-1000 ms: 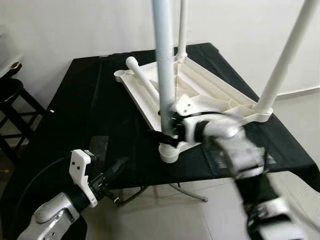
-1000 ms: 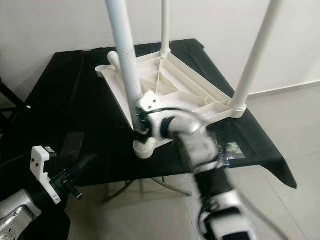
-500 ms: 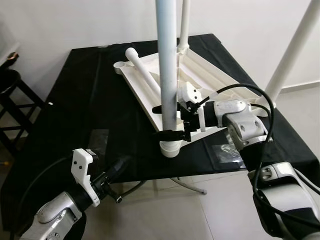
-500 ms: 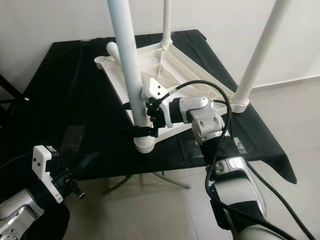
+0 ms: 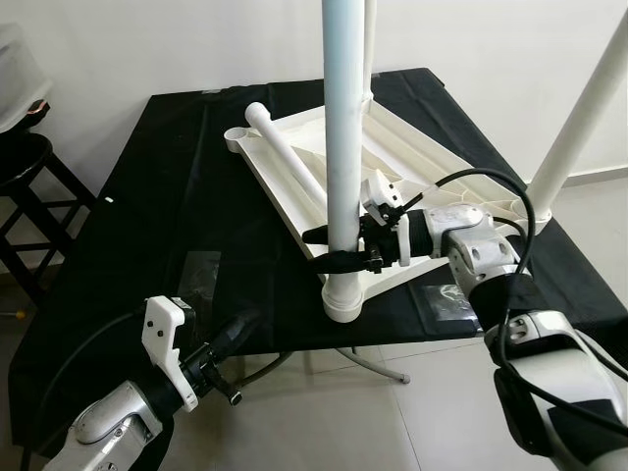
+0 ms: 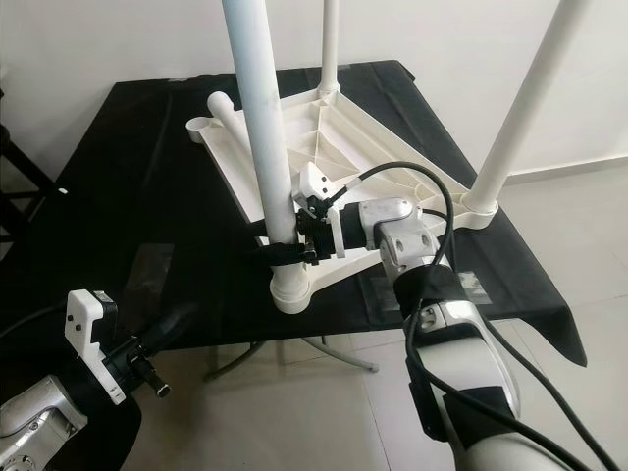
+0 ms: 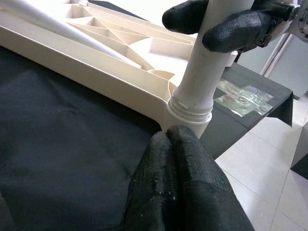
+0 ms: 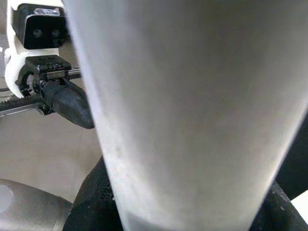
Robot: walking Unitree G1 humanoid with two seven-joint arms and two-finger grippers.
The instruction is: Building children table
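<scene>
White plastic children's tabletop (image 5: 392, 186) lies upside down on a black cloth-covered table (image 5: 186, 206), ribbed underside up, moulded with diagonal stiffening webs. Three smooth round tube legs stand upright in its corner sockets: near leg (image 5: 343, 147), far leg (image 5: 367, 49), right leg (image 5: 579, 118). A fourth loose leg (image 5: 285, 157) lies flat across the ribbed underside, close to the empty corner socket (image 5: 238, 134).

Right gripper (image 5: 339, 245): black fingers clamped around the near leg, just above its collared socket (image 5: 343, 299). Silver arm and black cable reach in over the table's front edge.

Left gripper (image 5: 235, 329): low, at the table's front edge, left of the near leg and apart from it. In the left wrist view its two textured black fingertips (image 7: 180, 168) are pressed together, holding nothing.

Left wrist view adds the stepped ring at the leg's base and a crinkled clear plastic bag (image 7: 240, 94) on the cloth. Right wrist view gives the leg's matte, faintly scuffed surface (image 8: 192, 106) at close range, with the left gripper beyond.

Dark wooden stool (image 5: 29, 186) stands left of the table. Tiled floor (image 5: 392, 422) is pale.
</scene>
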